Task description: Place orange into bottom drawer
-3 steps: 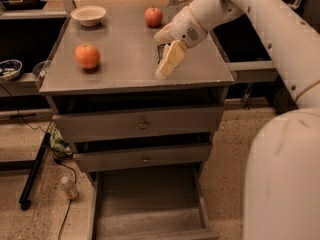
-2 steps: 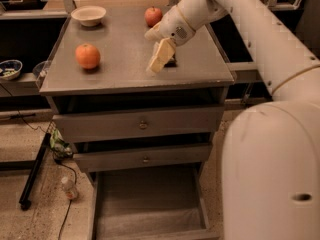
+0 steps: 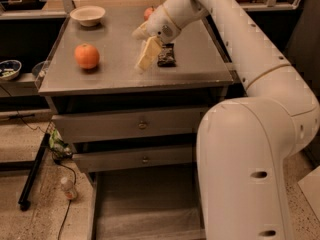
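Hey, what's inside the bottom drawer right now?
Only a pale liner shows in the bottom drawer; its right side is hidden behind the robot's arm. The orange sits on the cabinet top, the gripper over that top, right of it.

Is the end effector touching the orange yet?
Apart. The camera view shows bare tabletop between the end effector, over the middle, and the orange sitting toward the left edge.
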{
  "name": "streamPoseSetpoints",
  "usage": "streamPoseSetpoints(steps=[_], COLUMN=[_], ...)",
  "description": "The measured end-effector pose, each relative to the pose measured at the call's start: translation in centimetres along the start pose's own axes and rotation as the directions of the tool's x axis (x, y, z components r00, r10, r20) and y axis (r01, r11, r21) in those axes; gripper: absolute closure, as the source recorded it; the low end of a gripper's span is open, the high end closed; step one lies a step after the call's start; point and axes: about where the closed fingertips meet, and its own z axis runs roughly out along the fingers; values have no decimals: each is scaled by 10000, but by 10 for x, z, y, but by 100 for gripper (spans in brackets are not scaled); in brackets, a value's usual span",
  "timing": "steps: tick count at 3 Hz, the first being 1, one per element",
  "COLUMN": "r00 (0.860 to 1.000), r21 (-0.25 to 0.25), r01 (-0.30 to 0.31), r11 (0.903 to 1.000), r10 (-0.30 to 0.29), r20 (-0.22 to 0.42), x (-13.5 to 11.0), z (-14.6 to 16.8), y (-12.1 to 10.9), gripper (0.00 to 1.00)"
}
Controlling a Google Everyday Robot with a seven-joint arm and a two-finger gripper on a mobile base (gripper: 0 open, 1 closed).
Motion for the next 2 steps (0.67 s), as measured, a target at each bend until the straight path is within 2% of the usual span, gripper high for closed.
streamPoseSetpoints(steps=[1,2], r00=[9999,9972], r21=[-24,-126], r01=[-19,-84], r11=[10000,9999], r10=[20,94], r20=[164,747], x=[-1,-6], z=[5,20], y=[-3,-12], gripper=[0,0])
